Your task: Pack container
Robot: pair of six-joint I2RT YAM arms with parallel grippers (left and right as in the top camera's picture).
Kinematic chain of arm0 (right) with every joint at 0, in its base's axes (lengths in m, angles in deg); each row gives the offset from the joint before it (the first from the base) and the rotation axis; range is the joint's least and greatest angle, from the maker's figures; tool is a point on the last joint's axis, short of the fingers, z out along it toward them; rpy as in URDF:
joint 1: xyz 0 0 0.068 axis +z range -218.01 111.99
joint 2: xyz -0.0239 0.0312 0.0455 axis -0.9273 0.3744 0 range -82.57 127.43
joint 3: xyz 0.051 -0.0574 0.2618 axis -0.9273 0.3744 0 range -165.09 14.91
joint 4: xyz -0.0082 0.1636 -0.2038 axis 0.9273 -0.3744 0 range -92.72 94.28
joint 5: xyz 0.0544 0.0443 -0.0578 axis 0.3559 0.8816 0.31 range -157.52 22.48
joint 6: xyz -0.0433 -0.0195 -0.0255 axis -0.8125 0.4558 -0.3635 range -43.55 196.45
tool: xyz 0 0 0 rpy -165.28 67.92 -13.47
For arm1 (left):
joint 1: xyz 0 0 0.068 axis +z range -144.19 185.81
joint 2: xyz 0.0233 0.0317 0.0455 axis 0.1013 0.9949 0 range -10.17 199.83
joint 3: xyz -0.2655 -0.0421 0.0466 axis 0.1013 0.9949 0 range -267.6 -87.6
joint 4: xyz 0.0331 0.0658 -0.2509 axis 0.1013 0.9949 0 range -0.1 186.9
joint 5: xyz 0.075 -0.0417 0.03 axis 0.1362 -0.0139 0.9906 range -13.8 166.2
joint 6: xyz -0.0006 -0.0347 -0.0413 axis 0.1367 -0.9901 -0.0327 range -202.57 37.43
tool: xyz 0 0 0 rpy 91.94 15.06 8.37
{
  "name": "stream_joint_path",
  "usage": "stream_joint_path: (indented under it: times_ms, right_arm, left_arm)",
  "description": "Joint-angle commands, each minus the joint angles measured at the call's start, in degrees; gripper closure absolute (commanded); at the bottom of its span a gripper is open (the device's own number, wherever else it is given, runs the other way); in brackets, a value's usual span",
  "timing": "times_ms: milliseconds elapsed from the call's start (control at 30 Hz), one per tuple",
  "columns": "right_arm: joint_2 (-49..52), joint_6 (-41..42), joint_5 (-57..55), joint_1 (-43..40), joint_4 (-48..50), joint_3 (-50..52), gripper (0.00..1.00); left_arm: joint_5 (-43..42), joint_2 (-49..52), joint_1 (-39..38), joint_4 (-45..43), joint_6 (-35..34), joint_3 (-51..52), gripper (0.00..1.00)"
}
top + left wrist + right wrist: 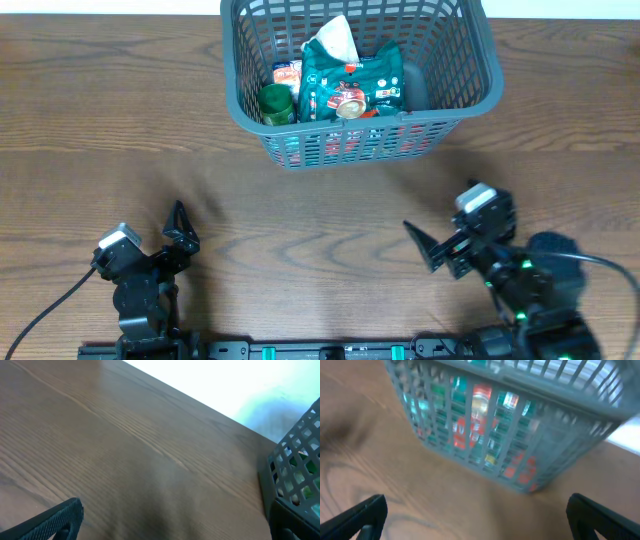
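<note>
Right gripper (476, 506) spread wide, left gripper (182, 230) wide too, container (360, 142) well ahead of both, nearer the right.

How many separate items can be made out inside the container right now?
5: a green-topped jar against the left wall of the container, an orange packet just beyond it, a large teal bag in the middle, a white tissue at the top of the bag, and a can lying on it. More may lie hidden beneath the bag.

We look straight down from overhead, while both low wrist views face forward, the right one toward the container (340, 145) at that frame's top centre.
</note>
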Motion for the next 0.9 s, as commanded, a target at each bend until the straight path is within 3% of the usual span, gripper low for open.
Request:
stream_joint_path:
  times_ms: [0,167,333,867]
  right_arm:
    - [-5.4,6.9,0.0,0.3,4.0,8.8,0.01]
    - [-14.0,13.8,-4.3,0.3,7.6,20.9,0.01]
    - [-20.9,13.9,-4.3,0.3,8.0,27.6,0.01]
    - [-25.6,13.2,-5.6,0.3,8.9,28.4,0.01]
  left_arm:
    - [0.0,-0.3,0.3,0.3,-0.3,1.2,0.01]
    - [0.0,-0.3,0.3,0.3,-0.3,1.2,0.02]
    - [0.0,-0.3,0.3,0.3,-0.3,1.2,0.02]
    - [0.0,-0.3,0.3,0.3,-0.3,1.2,0.01]
